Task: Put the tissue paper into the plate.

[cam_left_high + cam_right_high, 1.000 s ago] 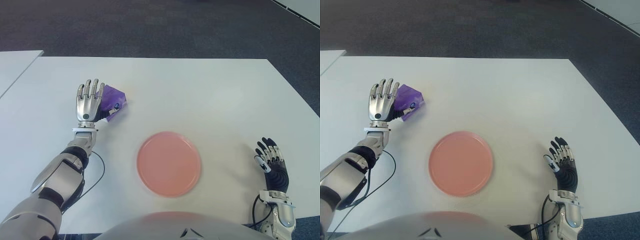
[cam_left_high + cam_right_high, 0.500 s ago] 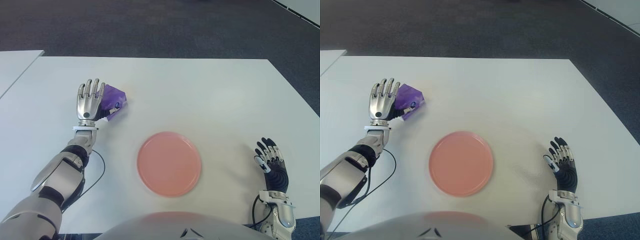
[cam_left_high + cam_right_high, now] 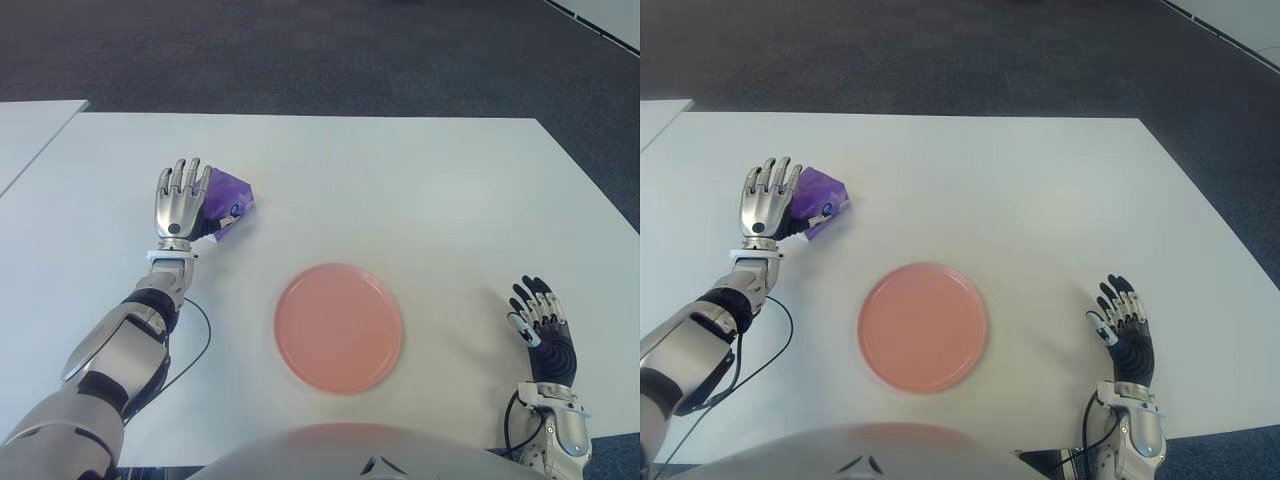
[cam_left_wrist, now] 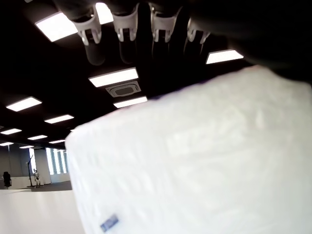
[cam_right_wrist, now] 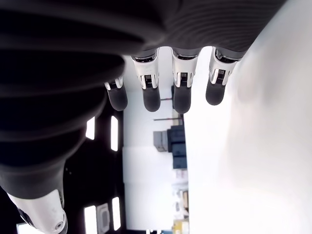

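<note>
You had a smooth, matt white table under a matt pink plate that looked like plastic. The tissue paper sat in a glossy, crinkled purple wrapper. Your left hand showed polished silver metal, while your right hand looked matt black, ribbed rubber or plastic.

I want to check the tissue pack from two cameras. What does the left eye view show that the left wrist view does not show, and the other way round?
Only the left eye view shows the whole white table, the pink plate with nothing in it, and the right robot hand near the table's right front edge, fingers open. It also shows that the pack is purple.

Only the left wrist view shows ceiling lights and the pack's pale side from very close.

Both show the left robot hand with straight fingers beside the tissue pack, not yet closed on it.
</note>
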Tool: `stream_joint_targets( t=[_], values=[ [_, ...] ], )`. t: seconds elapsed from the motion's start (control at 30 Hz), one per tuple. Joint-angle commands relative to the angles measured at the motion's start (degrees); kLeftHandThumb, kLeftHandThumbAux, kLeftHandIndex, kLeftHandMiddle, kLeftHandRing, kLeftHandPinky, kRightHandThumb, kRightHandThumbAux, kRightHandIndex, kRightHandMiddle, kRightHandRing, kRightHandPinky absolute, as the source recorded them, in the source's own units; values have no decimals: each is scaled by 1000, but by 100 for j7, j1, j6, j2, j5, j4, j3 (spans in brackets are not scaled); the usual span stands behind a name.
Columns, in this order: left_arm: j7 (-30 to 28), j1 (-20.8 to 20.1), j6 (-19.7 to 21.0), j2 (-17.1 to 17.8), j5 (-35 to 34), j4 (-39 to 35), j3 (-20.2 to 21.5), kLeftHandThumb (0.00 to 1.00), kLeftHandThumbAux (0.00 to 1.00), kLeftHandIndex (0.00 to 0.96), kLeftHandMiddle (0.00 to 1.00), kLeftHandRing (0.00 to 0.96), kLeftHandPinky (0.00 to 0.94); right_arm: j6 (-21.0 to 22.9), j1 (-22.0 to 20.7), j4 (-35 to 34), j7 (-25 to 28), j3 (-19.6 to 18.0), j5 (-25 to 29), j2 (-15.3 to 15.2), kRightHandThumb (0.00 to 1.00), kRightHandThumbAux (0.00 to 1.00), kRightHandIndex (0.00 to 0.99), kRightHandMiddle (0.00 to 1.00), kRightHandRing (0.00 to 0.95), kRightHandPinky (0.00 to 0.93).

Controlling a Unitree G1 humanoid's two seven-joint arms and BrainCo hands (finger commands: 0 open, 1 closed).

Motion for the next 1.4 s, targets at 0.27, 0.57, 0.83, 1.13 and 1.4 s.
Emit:
stream_joint_targets(
  t=[0.27,0.57,0.83,1.13,1.4],
  values=[
    [-306,-20,-86,-95,-22,222,-25,116,243,20,0,0,16,172,185,125,-20,78,-14,177,22,689,108,124,101,109],
    [-592,-14,-188,-192,-134,375,38,114,249,20,3,0,19,173,225,88,-7,73,-2,182,22,689,108,124,101,109],
    [-841,-21,-160,-304,-201,468,45,120,252,21,4,0,6,176,277,45,15,62,20,185,22,689,108,124,101,109],
    [-1034,-54,-35,-416,-125,614,-54,110,256,17,0,0,5,178,312,24,39,49,47,178,22,689,108,124,101,109],
    [-1067,-10,4,-500,-110,662,-85,108,274,15,0,0,6,199,344,3,82,14,100,142,22,689,108,124,101,109]
  ],
)
